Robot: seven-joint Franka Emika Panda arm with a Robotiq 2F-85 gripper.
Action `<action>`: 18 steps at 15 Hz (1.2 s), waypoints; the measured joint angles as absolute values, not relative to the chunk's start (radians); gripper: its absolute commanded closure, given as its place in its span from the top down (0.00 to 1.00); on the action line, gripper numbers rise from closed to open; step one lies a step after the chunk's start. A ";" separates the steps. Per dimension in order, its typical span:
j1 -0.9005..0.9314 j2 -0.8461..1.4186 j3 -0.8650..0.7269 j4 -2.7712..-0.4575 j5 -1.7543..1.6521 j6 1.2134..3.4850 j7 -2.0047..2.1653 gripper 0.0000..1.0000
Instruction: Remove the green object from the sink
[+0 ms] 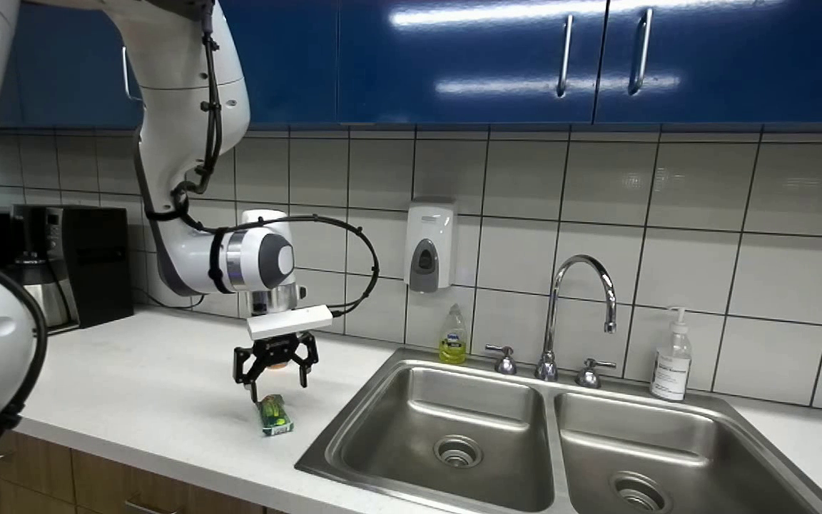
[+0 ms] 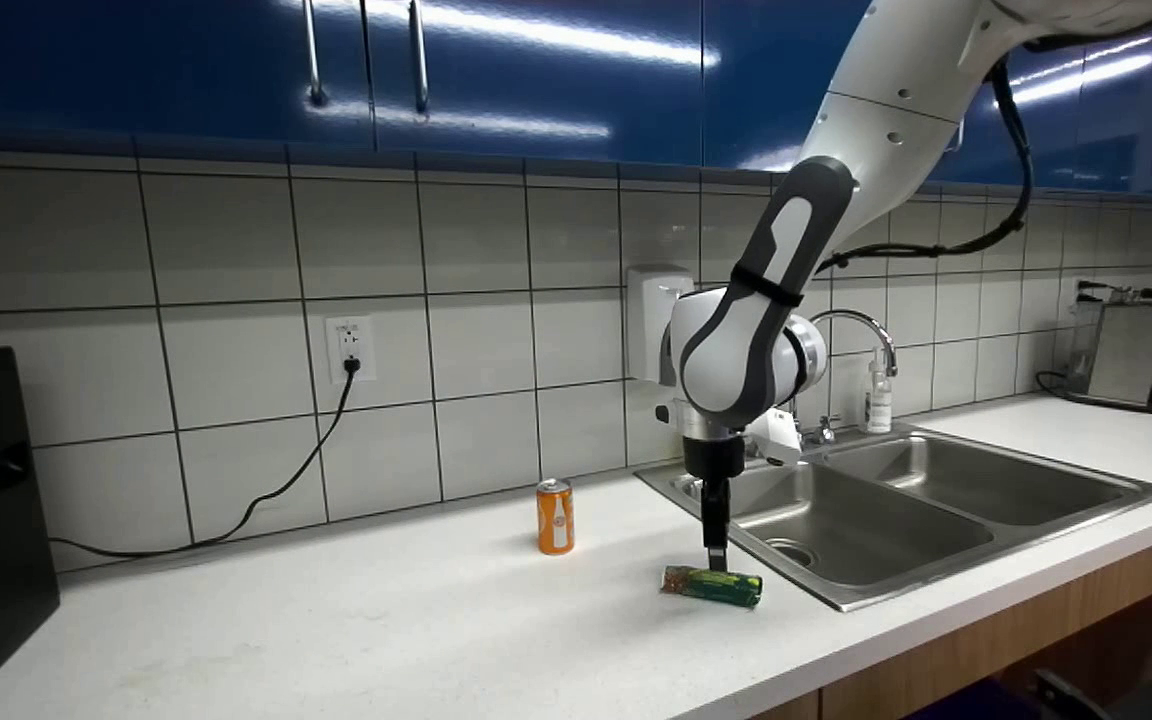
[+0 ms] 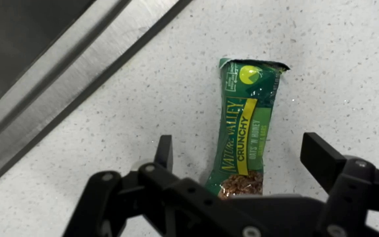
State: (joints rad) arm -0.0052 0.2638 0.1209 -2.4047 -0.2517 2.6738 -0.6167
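Note:
The green object is a green wrapped granola bar with a yellow stripe. It lies flat on the white counter beside the sink, in both exterior views. The stainless double-basin sink also shows its rim in the wrist view. My gripper is open and points straight down, just above the bar. In the wrist view the bar lies between the two spread fingers, with a gap on each side. Its near end is hidden behind the gripper body.
An orange can stands on the counter near the wall. A dish soap bottle, a chrome faucet and a pump bottle stand along the sink's back edge. Blue cabinets hang above.

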 measured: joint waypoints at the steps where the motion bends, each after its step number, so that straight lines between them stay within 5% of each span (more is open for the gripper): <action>1: -0.005 0.256 0.119 -2.410 -0.252 2.673 -0.617 1.00; 18: -0.011 0.124 0.079 -2.528 0.119 2.727 -0.264 1.00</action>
State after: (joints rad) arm -0.0108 0.1245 0.0794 -2.5281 0.1193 2.7269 -0.2643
